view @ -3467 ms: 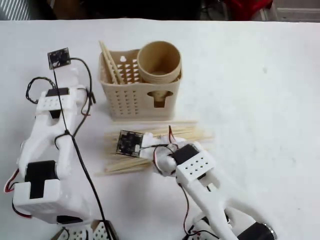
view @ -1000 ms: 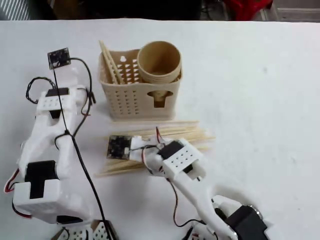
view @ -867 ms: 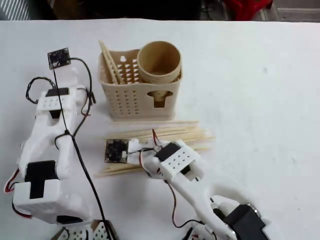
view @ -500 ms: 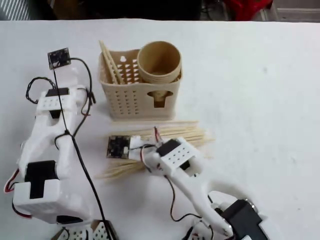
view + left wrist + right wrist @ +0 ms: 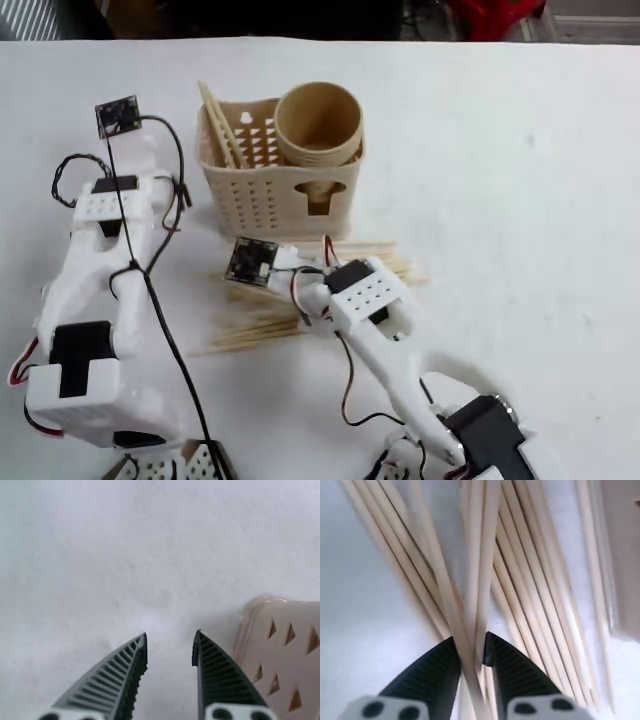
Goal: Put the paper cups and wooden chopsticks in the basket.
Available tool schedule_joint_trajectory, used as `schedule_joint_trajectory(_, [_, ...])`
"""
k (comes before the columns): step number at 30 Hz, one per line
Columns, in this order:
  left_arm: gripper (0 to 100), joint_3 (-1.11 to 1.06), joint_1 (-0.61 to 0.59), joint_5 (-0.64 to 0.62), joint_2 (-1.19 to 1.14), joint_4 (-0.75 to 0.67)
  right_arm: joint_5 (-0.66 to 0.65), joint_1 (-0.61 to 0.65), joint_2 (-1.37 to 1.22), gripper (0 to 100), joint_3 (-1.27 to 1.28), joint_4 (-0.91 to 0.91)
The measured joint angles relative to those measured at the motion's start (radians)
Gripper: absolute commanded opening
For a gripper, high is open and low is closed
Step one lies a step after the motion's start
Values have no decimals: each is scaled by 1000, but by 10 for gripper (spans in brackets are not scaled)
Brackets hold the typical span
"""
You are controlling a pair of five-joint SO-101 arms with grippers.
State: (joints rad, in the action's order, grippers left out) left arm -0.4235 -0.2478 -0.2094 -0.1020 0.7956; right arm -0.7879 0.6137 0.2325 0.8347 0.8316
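The white worktop [image 5: 520, 150] carries a basket [image 5: 262, 200] near its far edge. The basket holds stacked paper cups [image 5: 318, 122] and a few leaning sticks [image 5: 222, 128]. Loose wooden chopsticks [image 5: 245, 332] lie in front of it, partly under the right arm [image 5: 368, 298].

Left wrist view: the left gripper [image 5: 170, 636] hovers over bare worktop just beside a basket corner, fingers spread, grasping nothing.

Right wrist view: the right gripper [image 5: 470, 640] is clenched around crossed wooden chopsticks from the pile.

The cups [image 5: 318, 122] stand in the basket [image 5: 255, 205]; chopsticks [image 5: 245, 335] lie before it.
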Motion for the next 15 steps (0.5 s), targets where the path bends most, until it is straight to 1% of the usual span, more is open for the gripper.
schedule_joint_trajectory(3, [165,0,0,0,0,0,0,0,0,187,0,0])
schedule_joint_trajectory(6, [165,0,0,0,0,0,0,0,0,175,0,11])
schedule_joint_trajectory(9, [165,0,0,0,0,0,0,0,0,137,0,26])
schedule_joint_trajectory(14, [165,0,0,0,0,0,0,0,0,17,0,26])
schedule_joint_trajectory(15, [165,0,0,0,0,0,0,0,0,14,0,26])
